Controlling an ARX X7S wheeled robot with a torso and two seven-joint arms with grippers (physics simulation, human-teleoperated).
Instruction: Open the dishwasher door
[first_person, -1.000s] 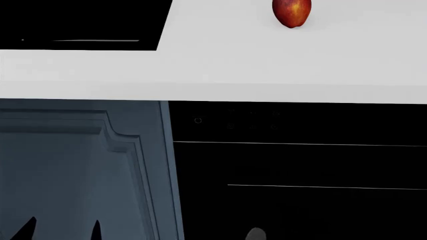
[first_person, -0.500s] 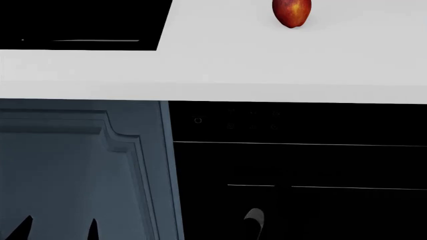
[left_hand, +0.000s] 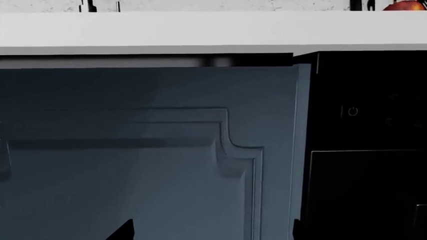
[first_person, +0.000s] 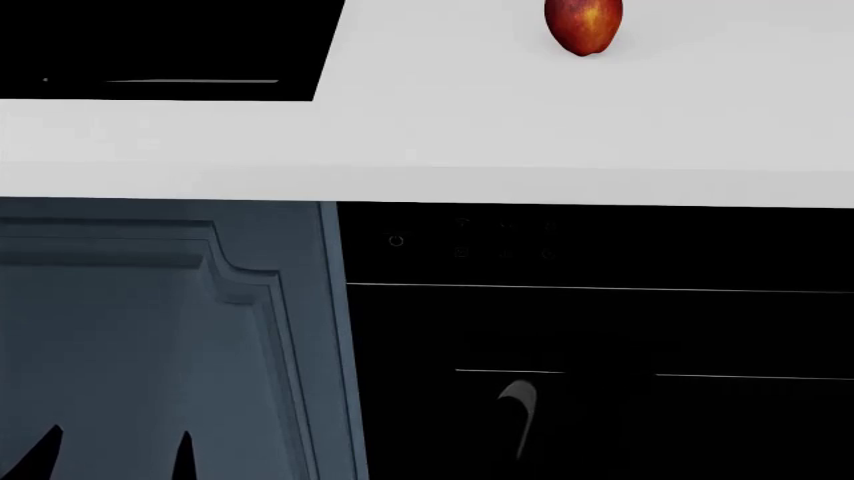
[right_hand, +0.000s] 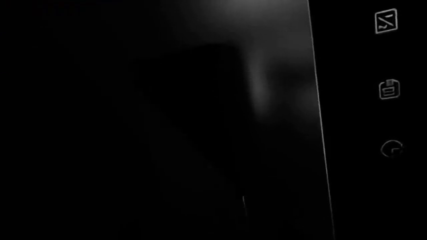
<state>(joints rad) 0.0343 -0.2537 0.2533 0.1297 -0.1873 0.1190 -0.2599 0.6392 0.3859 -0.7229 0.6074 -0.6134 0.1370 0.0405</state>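
Observation:
The dishwasher door (first_person: 601, 320) is a glossy black panel under the counter, right of centre. Its control strip (first_person: 507, 240) runs along the top and a thin silver handle line (first_person: 747, 377) lies lower down. My right gripper (first_person: 601, 390) is black against the black door and covers part of the handle line; only a grey highlight on the arm (first_person: 515, 402) shows clearly. The right wrist view is filled by the dark door (right_hand: 167, 125), very close, with a silver line (right_hand: 321, 125) and button icons (right_hand: 389, 90). My left gripper (first_person: 118, 455) is open and empty before the cabinet door.
A blue-grey cabinet door (first_person: 147, 340) with raised moulding stands left of the dishwasher and fills the left wrist view (left_hand: 133, 150). The white counter (first_person: 534, 130) overhangs both. A black cooktop (first_person: 160, 45) and a red apple (first_person: 583, 25) lie on it.
My right arm has risen in front of the dishwasher door and now hides a wider stretch of the handle line. The left fingertips have crept up slightly.

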